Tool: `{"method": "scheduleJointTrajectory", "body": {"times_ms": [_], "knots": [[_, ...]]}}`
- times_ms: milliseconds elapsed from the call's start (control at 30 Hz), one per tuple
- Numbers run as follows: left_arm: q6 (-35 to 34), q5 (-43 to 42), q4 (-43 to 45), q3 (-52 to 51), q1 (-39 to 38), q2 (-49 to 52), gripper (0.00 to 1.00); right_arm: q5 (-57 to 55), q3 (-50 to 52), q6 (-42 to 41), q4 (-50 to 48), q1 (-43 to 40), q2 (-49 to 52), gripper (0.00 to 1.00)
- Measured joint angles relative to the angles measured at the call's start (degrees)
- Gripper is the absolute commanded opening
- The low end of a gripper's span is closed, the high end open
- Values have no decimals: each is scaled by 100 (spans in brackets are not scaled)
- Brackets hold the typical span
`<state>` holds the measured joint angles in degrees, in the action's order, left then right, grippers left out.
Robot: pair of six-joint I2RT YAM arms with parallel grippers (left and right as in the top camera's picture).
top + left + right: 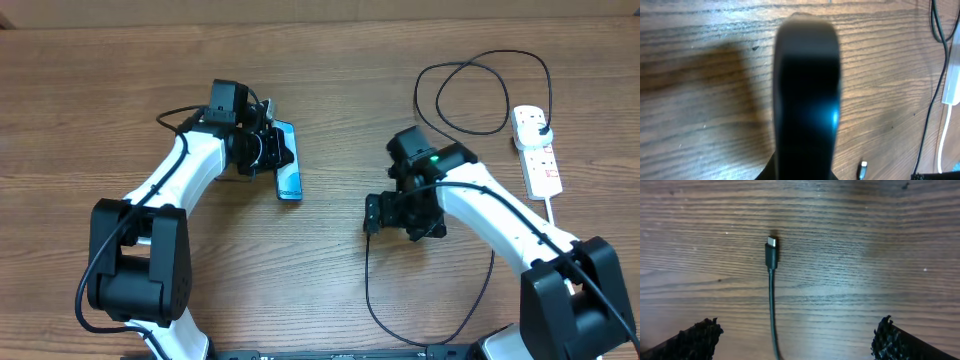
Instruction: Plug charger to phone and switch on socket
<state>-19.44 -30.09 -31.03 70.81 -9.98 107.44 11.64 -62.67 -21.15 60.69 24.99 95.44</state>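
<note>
My left gripper [268,150] is shut on the phone [289,166], holding the middle of its long side; the teal screen shows in the overhead view. In the left wrist view the phone [807,100] is a dark blurred bar filling the middle. The charger's connector tip [772,242] lies on the wood, its black cable [772,310] running back between the fingers of my right gripper [797,345], which is open and empty just above it. In the overhead view the right gripper [374,215] is right of the phone. The tip also shows in the left wrist view [862,170]. The charger's plug [540,127] sits in the socket [540,160].
The charger cable makes a loop [480,90] at the back right and a long bend [400,335] near the front edge. The socket's white cord [553,208] runs toward my right arm. The socket's edge shows in the left wrist view [954,85].
</note>
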Motion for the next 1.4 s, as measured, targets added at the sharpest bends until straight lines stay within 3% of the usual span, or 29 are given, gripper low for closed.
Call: {"method": "scheduleJointTrajectory", "body": {"times_ms": [667, 1400], "knots": [[-50, -138, 313, -81, 0, 0, 4, -313, 0, 15, -1099, 199, 0, 100], [-50, -74, 389, -81, 0, 0, 4, -313, 0, 17, -1139, 199, 4, 100]]}}
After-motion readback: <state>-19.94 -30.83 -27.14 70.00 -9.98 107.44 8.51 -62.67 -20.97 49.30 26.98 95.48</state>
